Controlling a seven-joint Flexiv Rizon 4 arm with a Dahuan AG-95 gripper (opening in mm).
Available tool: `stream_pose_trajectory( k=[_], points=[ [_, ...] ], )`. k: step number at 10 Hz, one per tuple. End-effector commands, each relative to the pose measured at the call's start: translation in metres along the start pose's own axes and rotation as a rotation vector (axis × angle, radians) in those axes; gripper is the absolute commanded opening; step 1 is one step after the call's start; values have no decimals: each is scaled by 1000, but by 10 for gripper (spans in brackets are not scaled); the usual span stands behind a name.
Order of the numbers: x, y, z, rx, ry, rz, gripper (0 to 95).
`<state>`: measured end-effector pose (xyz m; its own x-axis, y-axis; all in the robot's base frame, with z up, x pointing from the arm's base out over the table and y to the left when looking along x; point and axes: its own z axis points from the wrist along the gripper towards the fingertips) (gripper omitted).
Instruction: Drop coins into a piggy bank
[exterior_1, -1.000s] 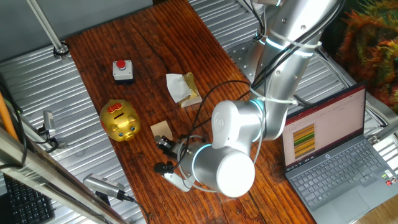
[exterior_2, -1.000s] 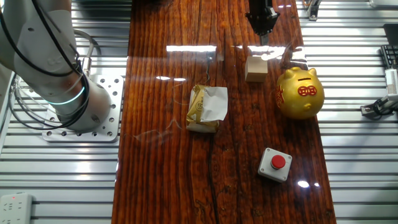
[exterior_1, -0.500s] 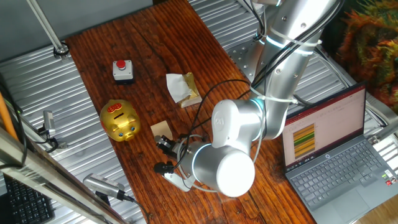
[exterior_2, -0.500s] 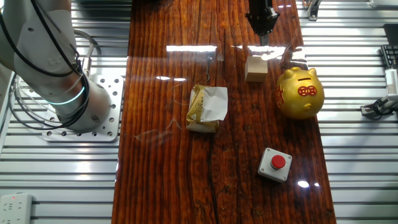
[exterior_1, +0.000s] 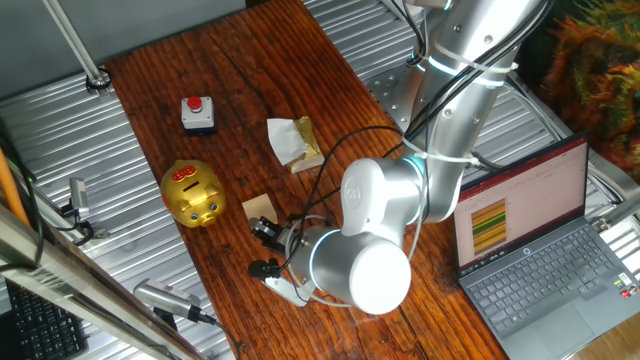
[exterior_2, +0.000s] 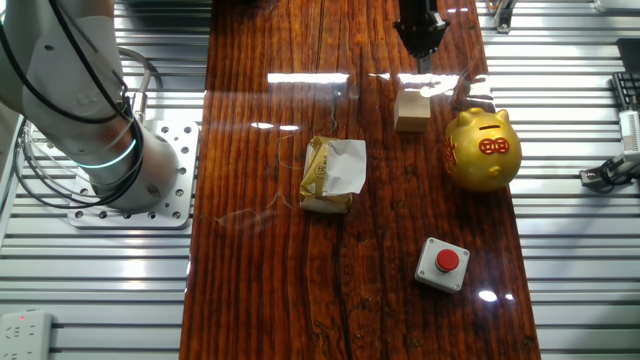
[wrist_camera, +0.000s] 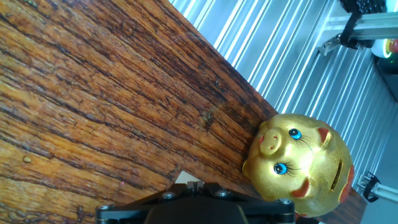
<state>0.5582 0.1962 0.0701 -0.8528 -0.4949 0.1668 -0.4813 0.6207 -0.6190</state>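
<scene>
- While my gripper (exterior_2: 420, 35) hovers beyond the wooden cube (exterior_2: 411, 110), it is closed, but I cannot tell its load.
- No coin visibly sits at the piggy bank (exterior_2: 482, 150); dropping remains.

A dark wooden table (exterior_2: 270, 300) with strong grain sits on a ribbed metal surface (exterior_2: 580, 280). At its centre lies a gold foil packet with white paper (exterior_2: 333, 173) folded over it. At about one o'clock from the packet stands a pale wooden cube (exterior_2: 411, 110). At about five o'clock sits a grey box with a red button (exterior_2: 443, 264) — near the table's edge. In one fixed view an open laptop (exterior_1: 540, 250) shows a coloured chart — it stands beside the table.
</scene>
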Motion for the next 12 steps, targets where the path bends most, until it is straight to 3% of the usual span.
stream_pose_trajectory(
  k=[1, 4, 5, 7, 9, 12],
  points=[
    [0, 0, 0, -2, 5, -8, 0],
    [0, 0, 0, 38, 38, -19, 0],
    [0, 0, 0, 74, 63, -7, 0],
    [0, 0, 0, 102, 113, 52, 0],
    [0, 0, 0, 93, 129, 95, 0],
    [0, 0, 0, 88, 125, 103, 0]
  ],
)
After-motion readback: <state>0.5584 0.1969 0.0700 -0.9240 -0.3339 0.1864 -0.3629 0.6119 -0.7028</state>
